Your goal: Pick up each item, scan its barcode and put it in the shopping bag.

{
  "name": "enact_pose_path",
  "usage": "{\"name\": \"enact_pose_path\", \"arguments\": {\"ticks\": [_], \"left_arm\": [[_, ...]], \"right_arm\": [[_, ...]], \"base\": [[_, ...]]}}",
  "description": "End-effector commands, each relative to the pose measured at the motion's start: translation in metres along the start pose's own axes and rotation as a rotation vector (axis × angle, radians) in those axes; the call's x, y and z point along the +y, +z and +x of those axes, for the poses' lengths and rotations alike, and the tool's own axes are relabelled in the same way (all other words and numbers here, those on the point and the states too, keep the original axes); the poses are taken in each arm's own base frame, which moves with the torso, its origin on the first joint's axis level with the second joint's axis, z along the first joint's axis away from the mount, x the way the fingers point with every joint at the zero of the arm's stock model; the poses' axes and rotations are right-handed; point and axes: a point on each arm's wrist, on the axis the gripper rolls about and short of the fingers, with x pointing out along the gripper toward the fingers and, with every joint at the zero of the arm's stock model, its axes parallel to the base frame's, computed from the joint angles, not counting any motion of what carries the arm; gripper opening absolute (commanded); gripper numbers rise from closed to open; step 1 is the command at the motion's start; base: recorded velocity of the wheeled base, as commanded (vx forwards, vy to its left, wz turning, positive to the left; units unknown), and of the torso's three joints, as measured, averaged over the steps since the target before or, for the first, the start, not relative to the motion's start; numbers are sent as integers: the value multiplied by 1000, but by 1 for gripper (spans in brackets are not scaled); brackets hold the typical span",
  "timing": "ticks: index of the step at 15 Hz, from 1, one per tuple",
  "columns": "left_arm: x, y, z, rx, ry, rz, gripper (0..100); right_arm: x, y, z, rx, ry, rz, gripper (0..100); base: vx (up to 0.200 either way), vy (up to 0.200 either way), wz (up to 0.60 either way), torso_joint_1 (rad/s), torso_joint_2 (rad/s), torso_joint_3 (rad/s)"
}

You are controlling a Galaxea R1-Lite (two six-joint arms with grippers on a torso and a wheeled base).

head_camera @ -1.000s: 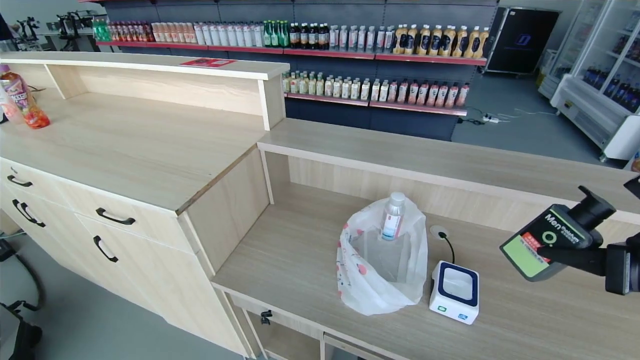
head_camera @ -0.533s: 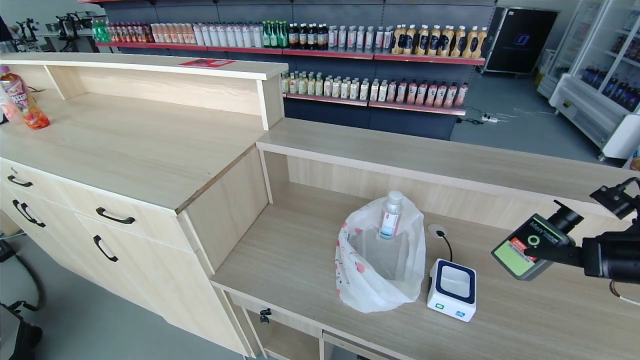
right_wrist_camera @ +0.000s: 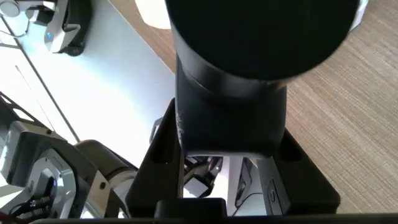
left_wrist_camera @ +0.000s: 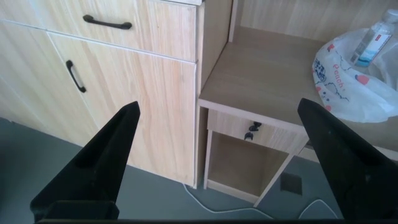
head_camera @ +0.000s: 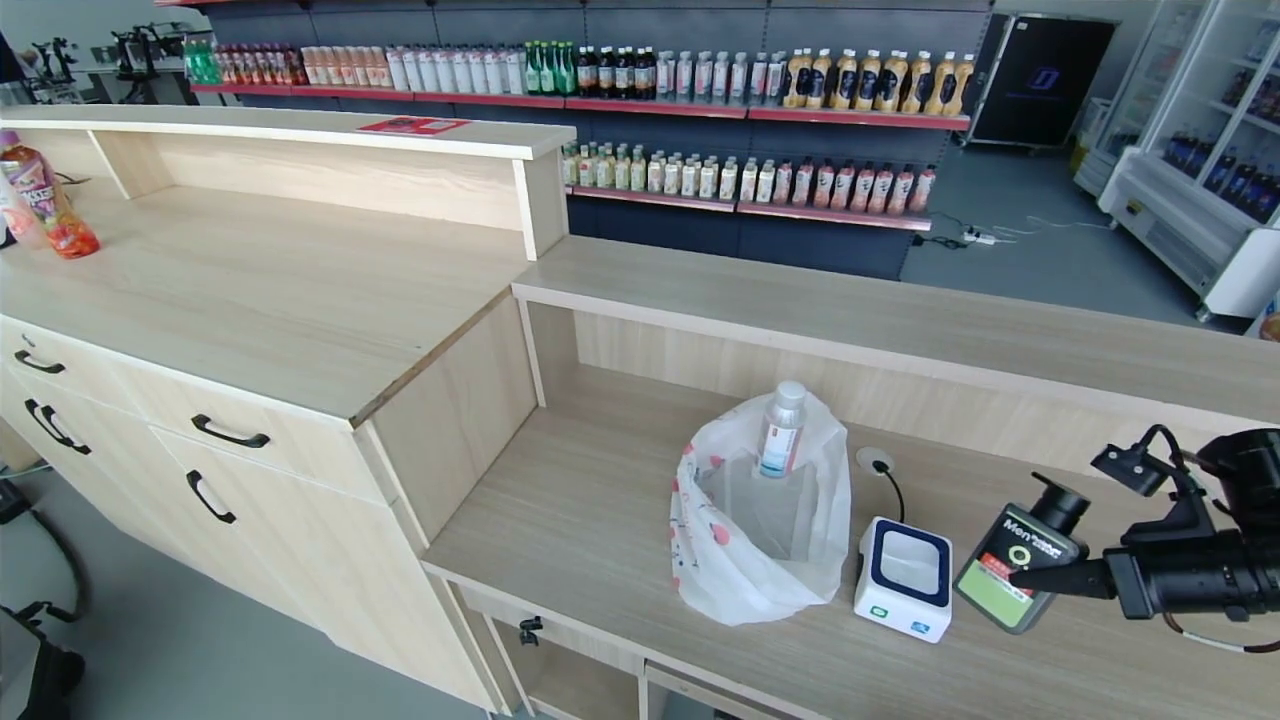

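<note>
My right gripper [head_camera: 1040,577] is shut on a dark bottle [head_camera: 1018,568] with a black cap and a green and red label, held tilted just above the counter, right beside the white barcode scanner [head_camera: 905,578]. In the right wrist view the bottle's black body [right_wrist_camera: 249,68] stands close before the camera. A white plastic shopping bag [head_camera: 765,520] stands open left of the scanner with a clear bottle [head_camera: 780,430] upright in it. The bag [left_wrist_camera: 354,78] and that clear bottle [left_wrist_camera: 373,37] also appear in the left wrist view. My left gripper [left_wrist_camera: 217,162] is open, low beside the counter front.
The wooden counter [head_camera: 620,500] has a raised back ledge [head_camera: 900,320] behind the bag. A higher cabinet with drawers [head_camera: 230,300] stands to the left, with a drink bottle [head_camera: 45,200] on its far corner. The scanner's cable [head_camera: 890,480] runs to a hole in the counter.
My right gripper has carried the dark bottle down and to the left, from above the counter's right end to just beside the scanner. The bag and scanner have stayed put.
</note>
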Motion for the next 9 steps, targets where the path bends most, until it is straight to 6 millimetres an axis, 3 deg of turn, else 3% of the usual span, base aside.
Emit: {"name": "enact_pose_path", "arguments": {"ticks": [1,9], "left_arm": [[0,0,0,1,1,-1,100],[0,0,0,1,1,-1,100]], "right_arm": [[-6,0,9,19,14,10,0],[-11,19,29,55,1,-65,0]], "base": [[0,0,0,0,0,0],[0,0,0,0,0,0]]}}
